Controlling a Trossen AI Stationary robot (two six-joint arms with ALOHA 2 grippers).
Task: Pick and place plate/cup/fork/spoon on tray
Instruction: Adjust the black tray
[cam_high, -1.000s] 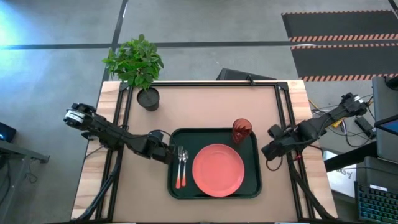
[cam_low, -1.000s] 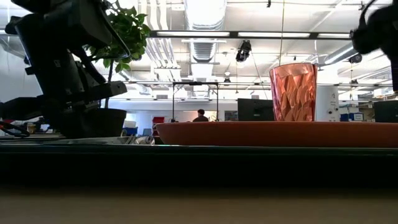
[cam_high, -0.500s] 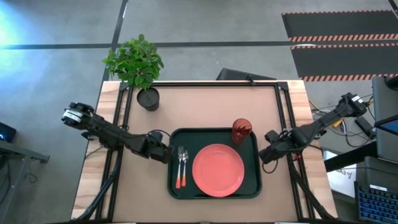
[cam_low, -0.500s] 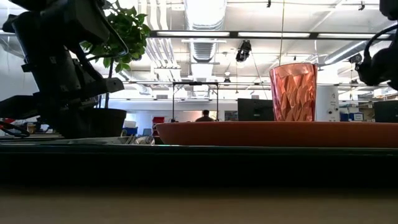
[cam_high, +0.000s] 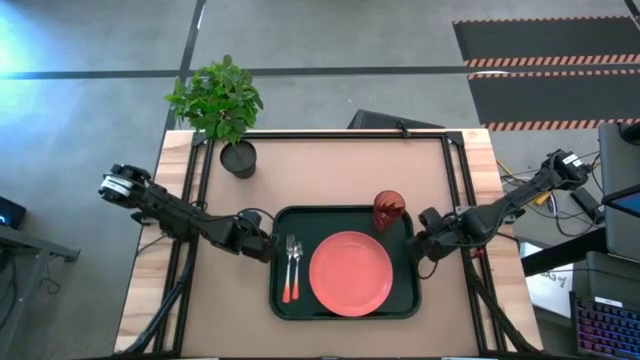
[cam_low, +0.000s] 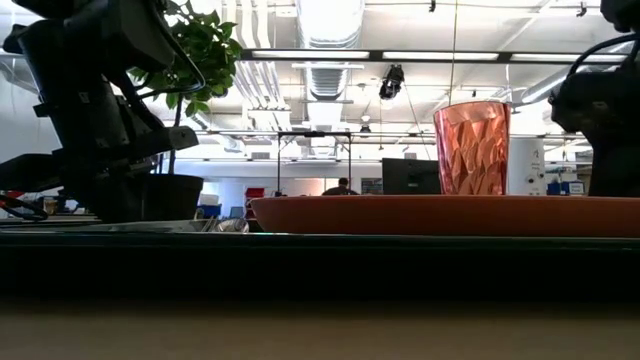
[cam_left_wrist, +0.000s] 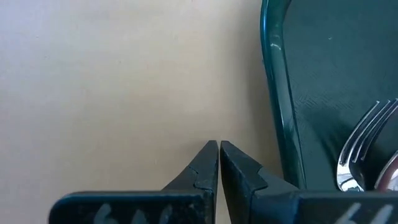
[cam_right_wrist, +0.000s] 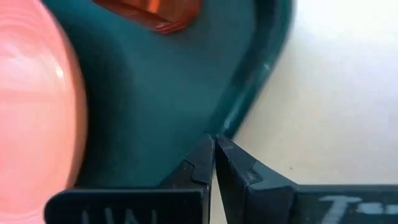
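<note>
- Leafy potted plant (cam_high: 222, 108) at the table's far left corner.
- Wooden table (cam_high: 335, 172).
- Striped floor mat (cam_high: 545, 70) beyond.
- Person (cam_low: 343, 186) in the distant room.

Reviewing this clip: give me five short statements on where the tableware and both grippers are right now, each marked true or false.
1. The plate lies on the tray. True.
2. The cup stands on the bare table. False: it stands on the tray, in its far right corner.
3. The fork and spoon lie side by side on the tray, left of the plate. True.
4. The left gripper holds the fork. False: it is shut on nothing, over the table just outside the tray's left rim.
5. The right gripper is open around the cup. False: it is shut and empty, at the tray's right rim.
</note>
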